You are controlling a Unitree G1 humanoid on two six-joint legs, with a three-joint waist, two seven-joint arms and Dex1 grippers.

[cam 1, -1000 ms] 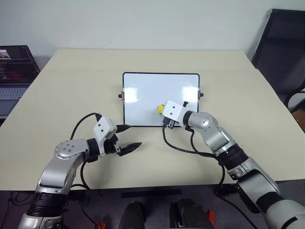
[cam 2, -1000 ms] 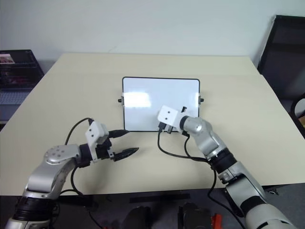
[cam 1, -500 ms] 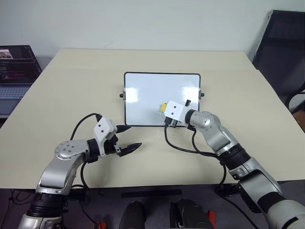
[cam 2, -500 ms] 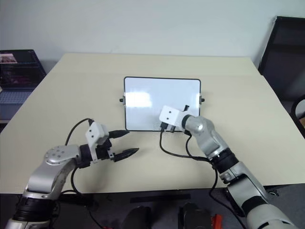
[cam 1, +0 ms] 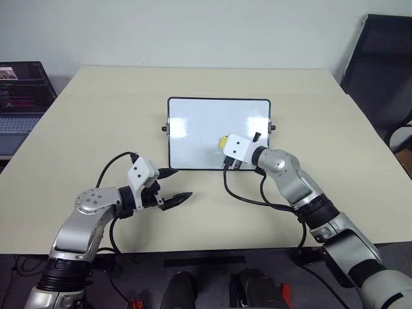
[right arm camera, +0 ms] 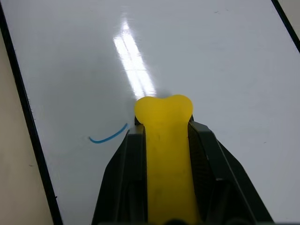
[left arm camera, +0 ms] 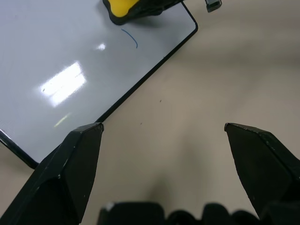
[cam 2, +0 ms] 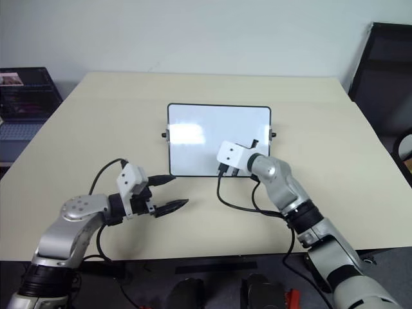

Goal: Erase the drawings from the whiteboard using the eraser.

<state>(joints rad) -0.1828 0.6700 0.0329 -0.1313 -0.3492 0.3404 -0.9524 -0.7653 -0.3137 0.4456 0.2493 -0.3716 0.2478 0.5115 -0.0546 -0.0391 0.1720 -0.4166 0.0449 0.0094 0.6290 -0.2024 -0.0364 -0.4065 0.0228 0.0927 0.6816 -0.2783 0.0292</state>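
Your whiteboard lies mid-frame on the beige table; your right gripper clamps the yellow eraser on its lower centre; left gripper gapes wide, lower left; one blue stroke of the drawings sits beside the eraser.

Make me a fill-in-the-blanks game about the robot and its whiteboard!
1. The right gripper is shut on a ____ eraser.
2. The eraser is over the ____, which lies on the table.
3. The left gripper is ____ and holds nothing.
4. One short ____ line is left of the drawings, beside the eraser.

Missing words: yellow; whiteboard; open; blue
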